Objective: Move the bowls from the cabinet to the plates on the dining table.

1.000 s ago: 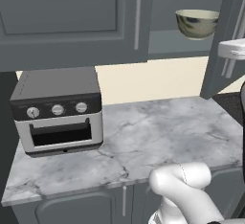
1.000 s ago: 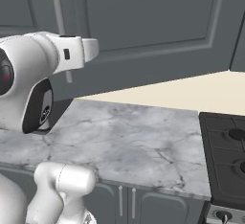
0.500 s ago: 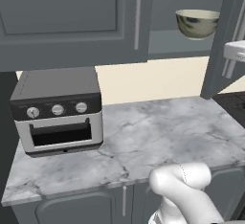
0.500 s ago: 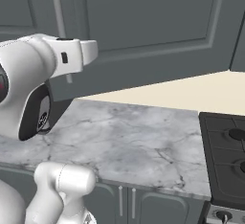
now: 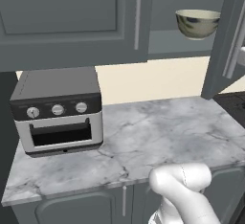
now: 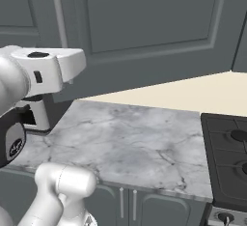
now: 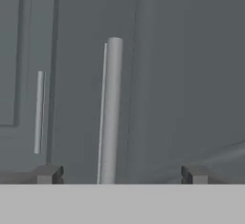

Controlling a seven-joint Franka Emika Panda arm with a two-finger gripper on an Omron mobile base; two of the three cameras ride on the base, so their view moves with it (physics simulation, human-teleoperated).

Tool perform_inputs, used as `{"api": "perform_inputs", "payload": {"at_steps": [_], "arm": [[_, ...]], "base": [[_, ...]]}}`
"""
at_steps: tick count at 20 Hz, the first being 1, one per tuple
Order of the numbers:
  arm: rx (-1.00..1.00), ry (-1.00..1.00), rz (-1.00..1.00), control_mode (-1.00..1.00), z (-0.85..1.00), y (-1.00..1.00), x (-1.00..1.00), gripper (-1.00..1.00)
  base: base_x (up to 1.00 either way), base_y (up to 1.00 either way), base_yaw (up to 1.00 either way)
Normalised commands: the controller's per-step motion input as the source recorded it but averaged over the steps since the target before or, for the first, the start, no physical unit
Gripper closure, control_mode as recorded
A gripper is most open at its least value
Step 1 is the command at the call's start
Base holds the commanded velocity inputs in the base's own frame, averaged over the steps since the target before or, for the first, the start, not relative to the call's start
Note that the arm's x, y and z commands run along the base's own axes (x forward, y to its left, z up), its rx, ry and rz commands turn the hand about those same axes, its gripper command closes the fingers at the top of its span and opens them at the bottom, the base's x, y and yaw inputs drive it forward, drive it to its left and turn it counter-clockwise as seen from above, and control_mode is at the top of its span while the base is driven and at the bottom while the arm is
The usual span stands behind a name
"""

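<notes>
A cream-beige bowl (image 5: 198, 23) sits on the shelf of the open dark grey cabinet (image 5: 72, 17), high at the right of the left base view. The cabinet's door (image 5: 228, 41) stands swung out beside it. In the hand view my gripper (image 7: 122, 174) is open. Its two dark fingertips (image 7: 48, 173) stand wide apart on either side of the door's silver bar handle (image 7: 110, 113) and do not touch it. The hand hangs close in front of that door (image 6: 144, 22) in the right base view. The plates and the dining table are out of view.
A toaster oven (image 5: 57, 110) stands at the left of a marble counter (image 5: 162, 132) under the cabinet. A black stove top (image 6: 226, 162) adjoins the counter on the right. A second bar handle (image 5: 139, 15) marks the shut door to the left.
The jaws have opened from shut and let go of the door's bar handle. The hand has drawn back slightly. The bowl has not moved, and the door has swung slightly further open.
</notes>
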Motion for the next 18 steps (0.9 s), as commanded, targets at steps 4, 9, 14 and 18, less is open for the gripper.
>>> {"api": "perform_inputs", "payload": {"at_steps": [4, 9, 14, 18], "arm": [[-0.01, -0.05, -0.19, -1.0, 0.0, 0.27, -0.28, -1.0], [-0.02, -0.06, -0.19, -1.0, 0.0, 0.39, -0.19, -1.0], [-0.01, -0.09, -0.18, -1.0, 0.0, 0.44, -0.08, -1.0], [-0.02, -0.07, -0.18, -1.0, -0.01, 0.45, 0.0, -1.0]], "base": [[0.0, 0.0, 0.0], [0.0, 0.0, 0.0], [0.0, 0.0, 0.0], [0.0, 0.0, 0.0]]}}
